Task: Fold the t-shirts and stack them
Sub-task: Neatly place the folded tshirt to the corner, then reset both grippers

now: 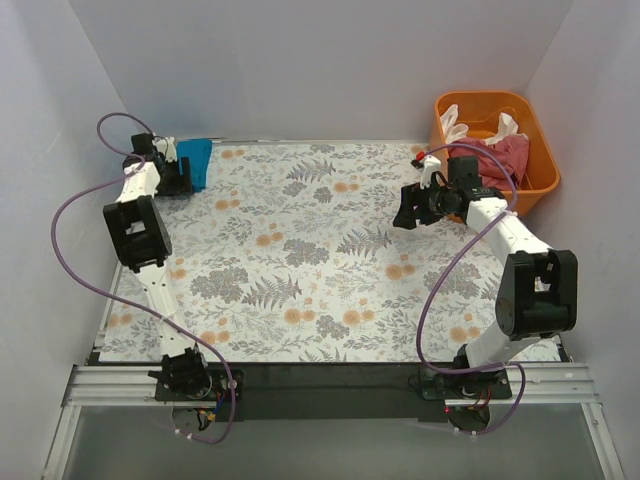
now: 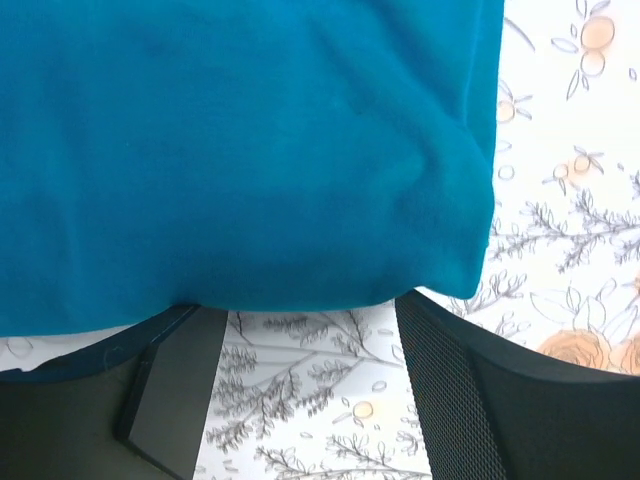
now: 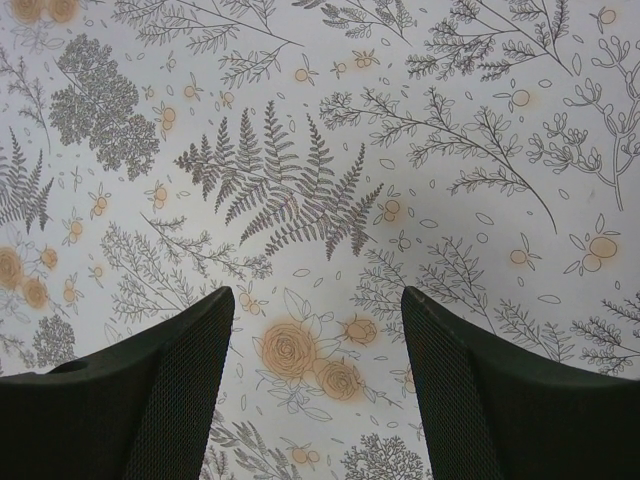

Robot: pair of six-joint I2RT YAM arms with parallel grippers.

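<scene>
A folded teal-blue t-shirt (image 1: 196,160) lies at the table's far left corner and fills the upper part of the left wrist view (image 2: 240,150). My left gripper (image 1: 180,172) (image 2: 310,305) is right at its near edge, open, with bare tablecloth between the fingers; the cloth's edge hides the fingertips. A pink-red t-shirt (image 1: 506,156) and a cream-white t-shirt (image 1: 455,126) lie crumpled in the orange tub (image 1: 540,170). My right gripper (image 1: 408,210) (image 3: 318,295) hovers open over the tablecloth, left of the tub, with nothing in it.
The floral tablecloth (image 1: 320,260) covers the table. White walls close in the back and both sides. The orange tub stands at the far right corner, just behind the right arm's wrist.
</scene>
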